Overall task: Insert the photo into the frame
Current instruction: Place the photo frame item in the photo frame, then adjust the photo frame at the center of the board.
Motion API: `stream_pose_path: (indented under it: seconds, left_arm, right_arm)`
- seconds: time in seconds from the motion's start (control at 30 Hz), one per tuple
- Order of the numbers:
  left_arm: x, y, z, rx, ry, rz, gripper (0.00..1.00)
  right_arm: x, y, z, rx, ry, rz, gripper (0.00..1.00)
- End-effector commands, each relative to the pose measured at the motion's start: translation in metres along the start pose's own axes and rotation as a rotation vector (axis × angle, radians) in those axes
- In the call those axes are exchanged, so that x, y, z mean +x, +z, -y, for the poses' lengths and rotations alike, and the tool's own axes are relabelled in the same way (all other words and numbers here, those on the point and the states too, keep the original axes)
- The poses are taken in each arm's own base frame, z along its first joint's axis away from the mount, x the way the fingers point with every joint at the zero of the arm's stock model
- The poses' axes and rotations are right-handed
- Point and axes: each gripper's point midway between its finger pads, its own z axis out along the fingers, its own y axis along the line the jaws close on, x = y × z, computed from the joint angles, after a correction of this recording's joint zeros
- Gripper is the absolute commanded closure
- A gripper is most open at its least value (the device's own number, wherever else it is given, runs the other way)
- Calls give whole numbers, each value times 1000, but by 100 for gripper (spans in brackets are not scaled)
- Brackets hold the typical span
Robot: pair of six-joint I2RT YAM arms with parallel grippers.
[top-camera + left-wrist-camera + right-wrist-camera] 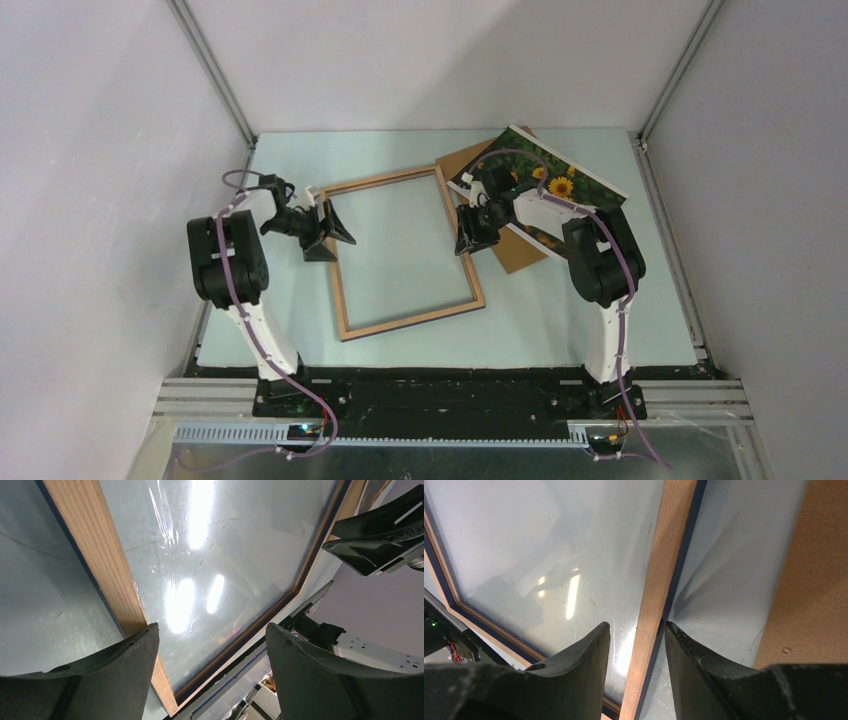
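Right gripper (637, 627) astride frame (669, 540) rail, seemingly loose, left gripper (211, 630) spread opposite

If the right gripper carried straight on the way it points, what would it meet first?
Most likely the frame: its light wood right rail runs straight between the right gripper's spread fingers. How far above it the tips are is unclear.

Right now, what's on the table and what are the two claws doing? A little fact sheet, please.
frame: flat on the table, wood side up
photo: far right, sunflowers up, over a brown board, outside the frame
left gripper: open, at the frame's left rail
right gripper: straddling the frame's right rail; grip unclear
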Motion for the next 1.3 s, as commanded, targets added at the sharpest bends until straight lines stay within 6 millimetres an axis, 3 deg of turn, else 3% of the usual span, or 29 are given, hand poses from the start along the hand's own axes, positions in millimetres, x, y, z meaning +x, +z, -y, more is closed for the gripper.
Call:
stream_pose_path:
  seconds: [0.0, 0.4, 0.73, 1.0, 1.27]
  left_arm:
    - [-11, 1, 3, -13, 46, 16, 17]
    - [-9, -3, 10, -3, 67, 26, 16]
    - [-11, -33, 29, -29, 196, 109, 15]
    - [-9, -57, 24, -139, 300, 176, 15]
    - [-12, -77, 17, -221, 372, 227, 14]
  right_arm:
    - [-14, -17, -11, -19, -28, 61, 51]
    - [-14, -18, -10, -20, -23, 66, 51]
    - [-17, -22, -6, -9, -26, 77, 51]
    - [-6, -17, 2, -7, -17, 43, 51]
    - [11, -15, -8, -44, -35, -4, 50]
